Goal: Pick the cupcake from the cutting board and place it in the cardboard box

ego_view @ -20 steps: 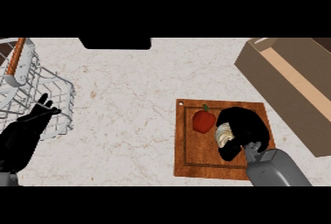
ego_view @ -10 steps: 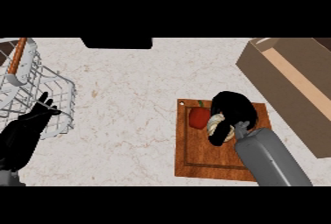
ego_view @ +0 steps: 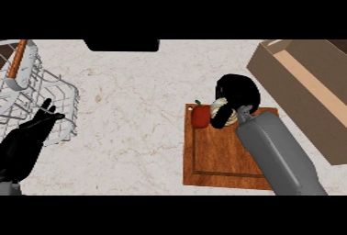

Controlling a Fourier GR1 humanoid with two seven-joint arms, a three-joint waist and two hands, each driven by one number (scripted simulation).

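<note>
1. Two changes since a second ago: my right hand (ego_view: 236,97) has pushed the pepper along the board (ego_view: 217,156) and shifted toward its far edge.
2. Its fingers are curled round the cupcake (ego_view: 222,112), whose pale body shows beneath my palm.
3. A red pepper (ego_view: 200,116) stays on the board.
4. Not yet lifted, I judge; next comes lifting and carrying to the box (ego_view: 308,87) at right.
5. My left hand (ego_view: 28,137) rests open by the rack (ego_view: 41,92).

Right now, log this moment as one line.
right hand: shut on cupcake | at board | box: not reached | left hand: open, resting
</note>
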